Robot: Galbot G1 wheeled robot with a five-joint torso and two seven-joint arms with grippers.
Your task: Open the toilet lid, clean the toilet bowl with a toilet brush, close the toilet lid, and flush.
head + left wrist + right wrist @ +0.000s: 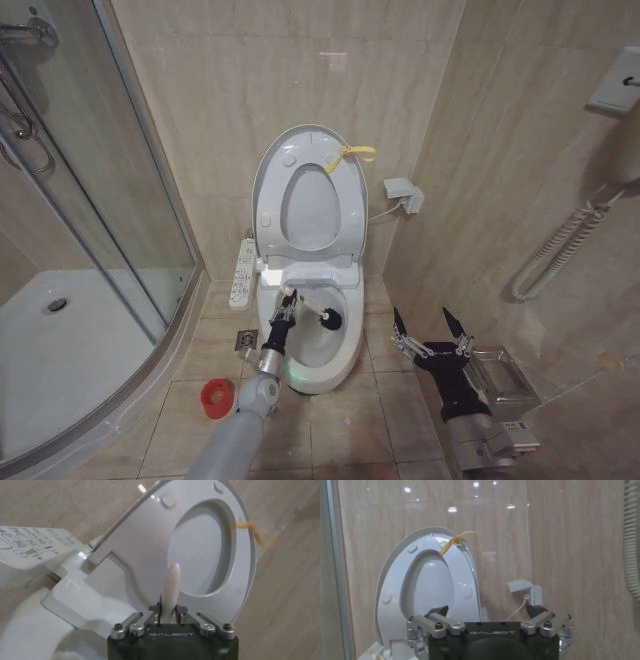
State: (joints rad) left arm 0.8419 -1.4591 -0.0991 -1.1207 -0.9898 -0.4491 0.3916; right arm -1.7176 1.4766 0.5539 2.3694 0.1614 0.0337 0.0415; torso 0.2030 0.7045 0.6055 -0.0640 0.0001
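The toilet lid (312,205) and the ring seat stand raised against the wall, a yellow ribbon (352,155) tied at the lid's upper edge. Below them the white toilet bowl (345,352) is uncovered. My left gripper (285,310) is over the bowl's back left part, shut on the toilet brush's white handle (172,587). The brush's dark head (328,319) is down inside the bowl. My right gripper (423,320) hangs open to the right of the toilet with nothing in it. From its wrist, the right gripper (487,610) faces the lid (432,588) and ribbon (457,540).
A red holder cup (216,396) stands on the floor left of the bowl. The glass shower enclosure (100,200) and its tray (60,340) fill the left side. A control panel (243,270) hangs beside the seat. A metal box (500,380) and a coiled hose (560,245) are at the right wall.
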